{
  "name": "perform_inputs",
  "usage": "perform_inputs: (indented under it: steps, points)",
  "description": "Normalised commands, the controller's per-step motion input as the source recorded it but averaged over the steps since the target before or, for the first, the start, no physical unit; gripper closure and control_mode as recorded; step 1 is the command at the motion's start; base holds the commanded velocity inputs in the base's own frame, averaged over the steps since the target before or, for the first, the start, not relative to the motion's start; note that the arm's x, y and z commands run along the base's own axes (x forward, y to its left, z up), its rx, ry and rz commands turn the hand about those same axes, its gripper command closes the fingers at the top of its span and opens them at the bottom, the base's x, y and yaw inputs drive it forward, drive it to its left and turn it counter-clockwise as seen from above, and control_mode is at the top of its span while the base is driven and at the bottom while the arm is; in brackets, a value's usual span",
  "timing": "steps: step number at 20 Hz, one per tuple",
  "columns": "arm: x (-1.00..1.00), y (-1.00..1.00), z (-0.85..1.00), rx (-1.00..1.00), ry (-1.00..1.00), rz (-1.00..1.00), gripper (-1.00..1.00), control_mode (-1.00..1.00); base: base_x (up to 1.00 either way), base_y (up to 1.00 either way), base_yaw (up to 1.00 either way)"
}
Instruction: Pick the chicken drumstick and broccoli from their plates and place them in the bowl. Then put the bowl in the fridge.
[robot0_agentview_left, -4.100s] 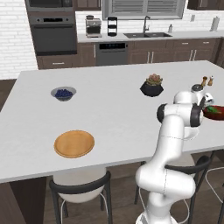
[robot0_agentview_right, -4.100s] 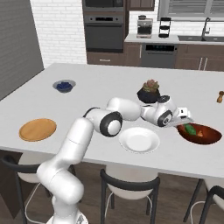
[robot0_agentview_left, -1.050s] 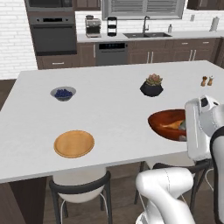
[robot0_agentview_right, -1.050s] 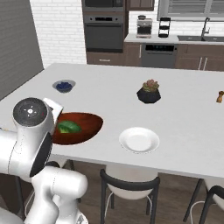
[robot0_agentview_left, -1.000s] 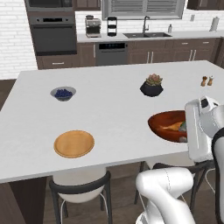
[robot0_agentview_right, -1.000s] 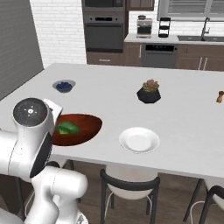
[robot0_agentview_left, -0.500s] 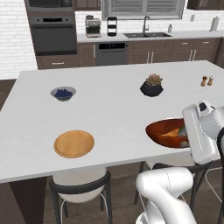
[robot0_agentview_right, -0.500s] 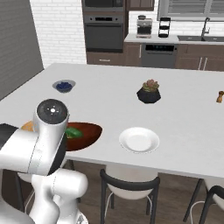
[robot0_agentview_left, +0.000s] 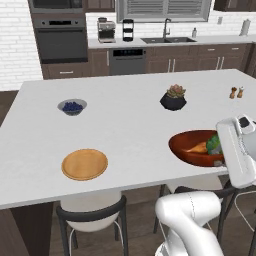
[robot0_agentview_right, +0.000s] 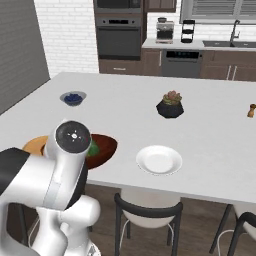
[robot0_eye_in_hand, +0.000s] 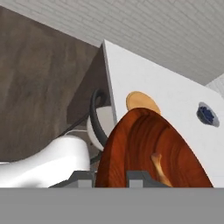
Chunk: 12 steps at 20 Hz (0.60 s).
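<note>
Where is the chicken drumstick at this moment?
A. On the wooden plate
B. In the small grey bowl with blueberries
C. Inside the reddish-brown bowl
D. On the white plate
C: the chicken drumstick lies inside the bowl beside the broccoli, while the wooden plate and white plate are bare.

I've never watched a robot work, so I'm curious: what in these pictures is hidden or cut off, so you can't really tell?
- The end effector: in the hand view the grey band cuts off its fingers at the bowl's rim, so the grip is unclear.
- The bowl: the arm covers its right side in the left base view and its left part in the right base view.
- The broccoli: partly behind the arm in both base views.
- The drumstick: cut off at the hand view's bottom.
</note>
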Motion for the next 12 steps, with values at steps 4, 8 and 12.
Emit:
perform_inputs:
  steps: [4, 8, 12]
  points:
    - [-0.02, 0.00, 0.00, -0.02, -0.05, 0.00, 1.00, -1.00, 0.00, 0.00, 0.00]
    - [-0.06, 0.14, 0.00, -0.06, -0.18, 0.00, 1.00, -1.00, 0.00, 0.00, 0.00]
    - [0.00, 0.03, 0.00, -0.02, -0.03, 0.00, 1.00, -1.00, 0.00, 0.00, 0.00]
